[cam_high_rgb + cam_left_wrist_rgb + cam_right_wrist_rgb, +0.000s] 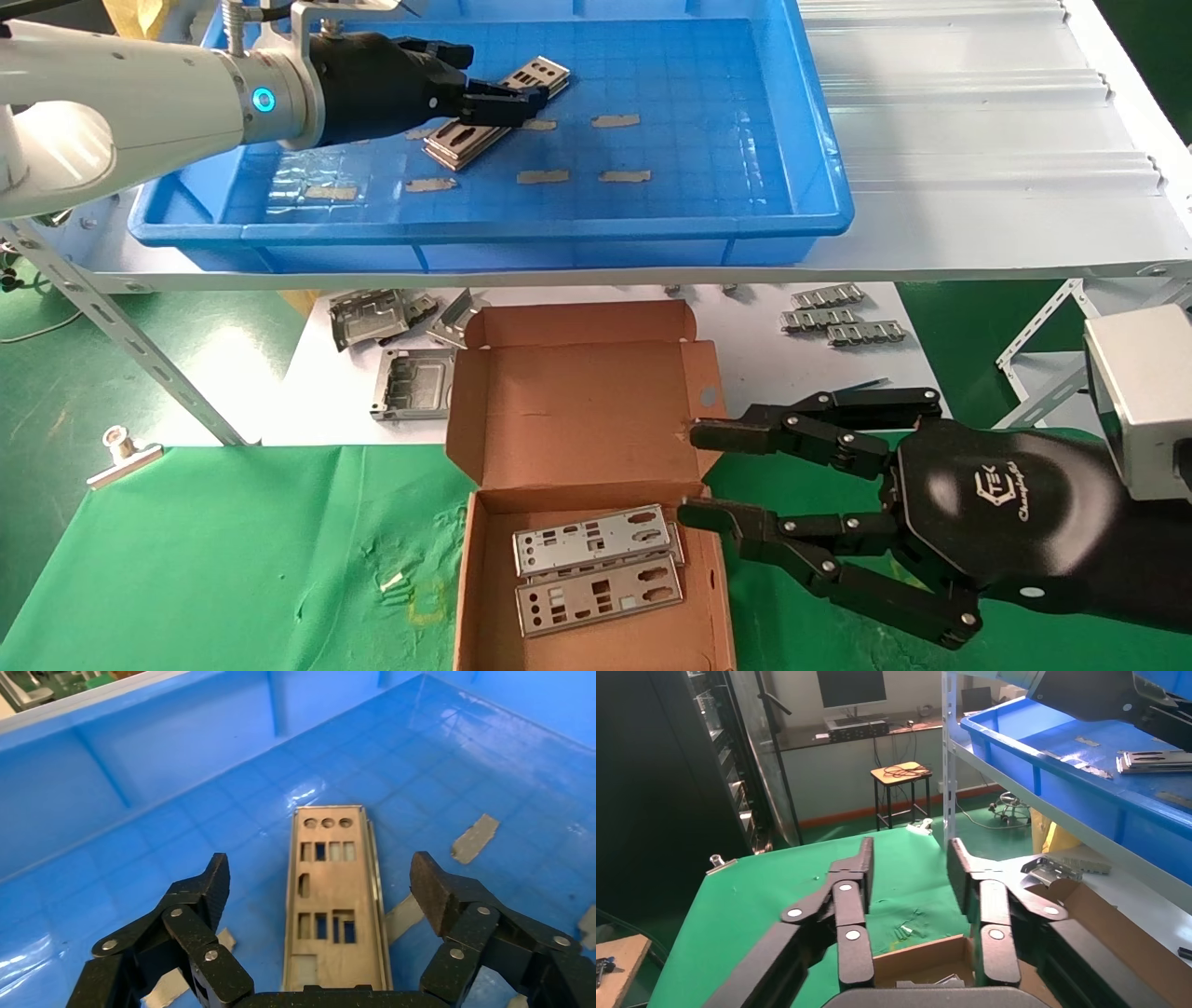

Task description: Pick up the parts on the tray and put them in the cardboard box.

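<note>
- Left gripper (323, 881) is working inside the blue tray (819, 140), jaws spread wide and released, straddling the silver plate stack (336, 903) lengthwise; nothing gripped yet.
- In the wrist view the fingertips (214, 878) are sitting either side of the top plate, apart from its edges; whether they are touching the tray floor I cannot tell.
- In the head view the stack (494, 116) is lying diagonally in the tray's left half, looking like at least two plates with the gripper (507, 101) over its middle.
- Tan tape scraps (616, 120) are dotting the tray floor just beside the stack.
- Right gripper (694, 475) is idling with jaws open beside the cardboard box (582, 410), close to its right wall and flap tab.
- The box is sitting open on the green-covered bench (186, 559), already holding at least three plates (596, 573) on its floor.
- Grey metal frames (410, 382) and ridged strips (843, 321) are lying behind the box under the shelf; not targets.
- Risks, as I judge: plates are thin and flat, so closing jaws could skid over the top or pinch two at once; a fingertip could snag a tape scrap; the parked right jaws near the tab could nudge the box or crowd the drop.
</note>
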You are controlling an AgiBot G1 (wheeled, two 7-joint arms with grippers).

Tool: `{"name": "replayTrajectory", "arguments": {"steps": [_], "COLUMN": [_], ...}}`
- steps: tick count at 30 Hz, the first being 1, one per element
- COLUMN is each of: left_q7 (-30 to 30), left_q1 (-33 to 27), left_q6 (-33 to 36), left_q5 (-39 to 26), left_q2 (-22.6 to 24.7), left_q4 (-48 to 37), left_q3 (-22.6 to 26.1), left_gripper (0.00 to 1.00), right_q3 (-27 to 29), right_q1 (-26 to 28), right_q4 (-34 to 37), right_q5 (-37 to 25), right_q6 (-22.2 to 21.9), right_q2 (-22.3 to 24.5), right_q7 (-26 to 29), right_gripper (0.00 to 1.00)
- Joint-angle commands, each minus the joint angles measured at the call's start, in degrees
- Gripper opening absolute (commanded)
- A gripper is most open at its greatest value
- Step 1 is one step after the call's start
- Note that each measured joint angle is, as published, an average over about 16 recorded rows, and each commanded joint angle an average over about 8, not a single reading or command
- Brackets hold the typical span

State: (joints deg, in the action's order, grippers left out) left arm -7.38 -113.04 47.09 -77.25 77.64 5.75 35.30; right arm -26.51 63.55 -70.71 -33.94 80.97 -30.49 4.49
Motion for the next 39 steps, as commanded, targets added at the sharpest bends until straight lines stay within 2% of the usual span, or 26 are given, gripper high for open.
{"name": "replayTrajectory", "arguments": {"steps": [1,23,39], "left_q7": [-0.51,-3.71,-4.2], "left_q1": [0.23,0.86,-1.29], "left_q6": [-0.07,-0.94,-1.93], "left_q5": [-0.04,0.03,2.0], "left_q2": [0.04,0.02,-0.42], "left_q4": [0.57,3.46,3.35], "left_q3": [0.25,3.94,4.86], "left_gripper": [0.0,0.0,0.0], "right_q3": [0.0,0.0,0.0], "right_q1": [0.0,0.0,0.0], "right_q4": [0.0,0.0,0.0], "right_q5": [0.0,0.0,0.0], "right_q6": [0.0,0.0,0.0], "right_q2": [0.0,0.0,0.0], "right_q7": [0.0,0.0,0.0], "right_gripper": [1.0,1.0,1.0]}}
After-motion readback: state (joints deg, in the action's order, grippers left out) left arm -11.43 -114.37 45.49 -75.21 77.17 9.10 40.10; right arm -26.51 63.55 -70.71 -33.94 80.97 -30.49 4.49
